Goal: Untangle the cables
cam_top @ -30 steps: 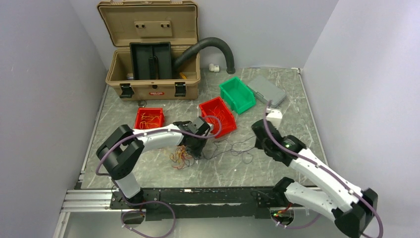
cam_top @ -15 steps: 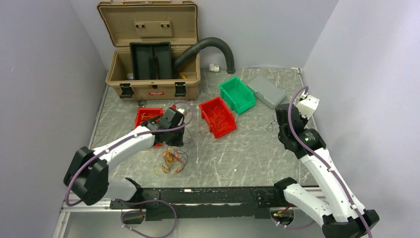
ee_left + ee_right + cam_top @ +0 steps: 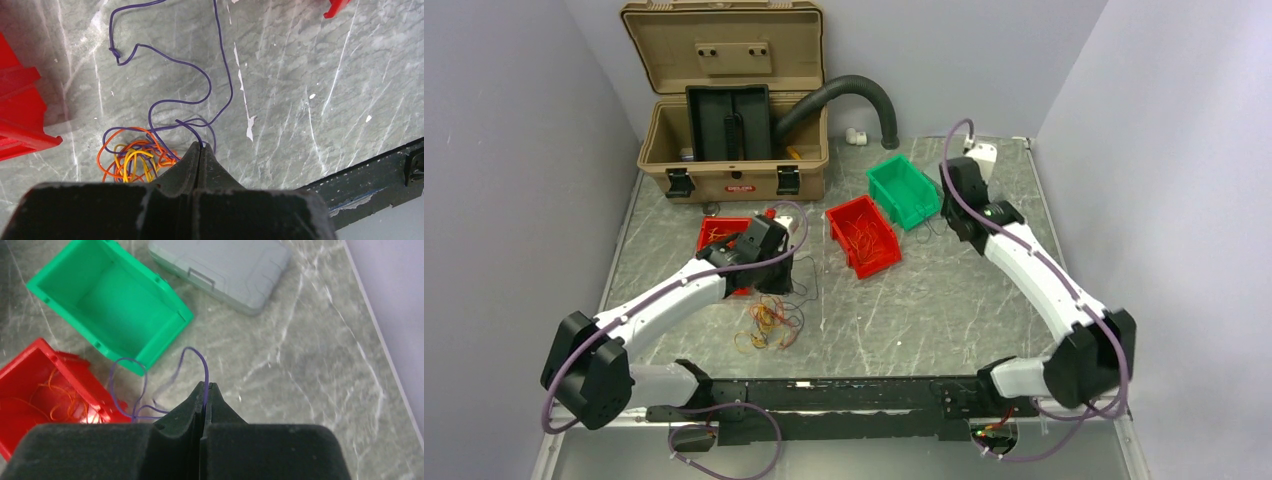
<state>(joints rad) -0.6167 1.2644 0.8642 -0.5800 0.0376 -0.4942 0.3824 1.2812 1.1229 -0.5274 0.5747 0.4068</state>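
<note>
Left gripper [image 3: 201,148] pinched tight on a thin purple wire strand [image 3: 117,50] trailing from the small orange-yellow wire tangle [image 3: 131,159] on the grey marbled tabletop [image 3: 300,100], right gripper [image 3: 205,388] clamped on another thin purple wire loop [image 3: 205,365] near the green plastic bin [image 3: 110,300].

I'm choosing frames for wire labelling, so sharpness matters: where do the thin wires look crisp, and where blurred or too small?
Left wrist view: the purple wire is crisp on the evenly lit table, the fingers a dark soft foreground. Right wrist view: the purple loop is partly faint and smeared, the green bin sharp. Top view: the tangle is a tiny, unresolved knot.
</note>
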